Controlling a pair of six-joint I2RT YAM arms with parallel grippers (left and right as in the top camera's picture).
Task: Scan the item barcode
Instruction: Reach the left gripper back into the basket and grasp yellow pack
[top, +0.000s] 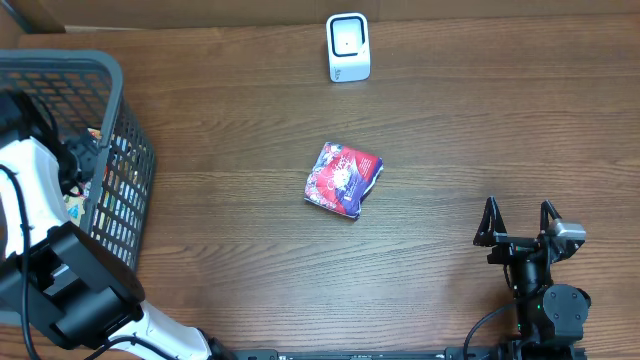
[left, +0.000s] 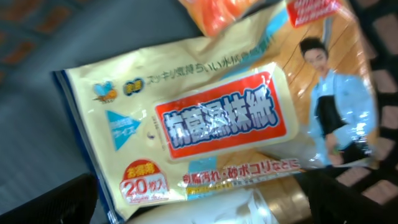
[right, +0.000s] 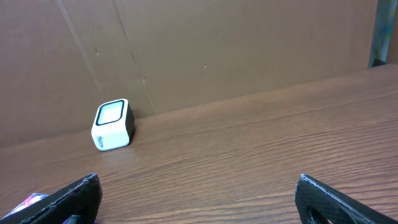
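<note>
Left fingers (left: 62, 202) are wide, holding nothing. They sit down inside the basket (top: 125, 120) at the worktop's (top: 450, 130) left end.

Directly under them is the wipes pack (left: 205, 124), face up and flat. Its long axis runs side to side across the gap, tipped a little. You're already over it, so the move is down rather than sideways. To my eye the fingers would span its length, not its narrow side; turn the wrist first if you want the short grip.

Right fingers (top: 491, 225) are also wide and empty, parked well above the worktop at the near right corner and pointing towards the scanner (top: 348, 47).

A red packet (top: 343, 180) lies mid-worktop, well apart from both arms and tilted, nearly square. Your right arm is the nearer one to it. It lies ahead and to the left of those fingers, and only its corner shows in the right wrist view.

The scanner stands at the far edge, centre, beyond the packet, with its window facing your side.

I judge the wipes pack to be the item in hand, since the left fingers are on station there. No barcode shows on either item, so expect to turn whichever you lift.

Counts:
- Scanners: one.
- Baskets: one.
- Packets loose on the worktop: one.
- Wipes packs in clear view: one.
- Other packs: at least two more poke in at the edges of the left wrist view. The basket's full count is hidden.
</note>
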